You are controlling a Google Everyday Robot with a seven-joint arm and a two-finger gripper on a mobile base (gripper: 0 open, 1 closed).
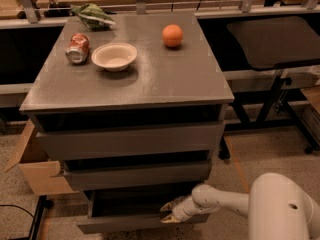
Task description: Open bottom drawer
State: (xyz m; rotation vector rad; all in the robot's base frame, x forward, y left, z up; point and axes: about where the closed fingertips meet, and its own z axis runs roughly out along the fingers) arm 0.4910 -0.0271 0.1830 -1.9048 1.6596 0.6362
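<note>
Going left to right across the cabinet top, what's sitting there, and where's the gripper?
Soda can → white bowl → orange. The gripper is down low, at the front edge of the bottom drawer.

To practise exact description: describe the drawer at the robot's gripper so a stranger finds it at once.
Find the grey cabinet with a bowl and orange on top. Of its three stacked drawers, take the lowest, the bottom drawer. It alone juts out, its interior showing, with the white gripper at its front edge.
</note>
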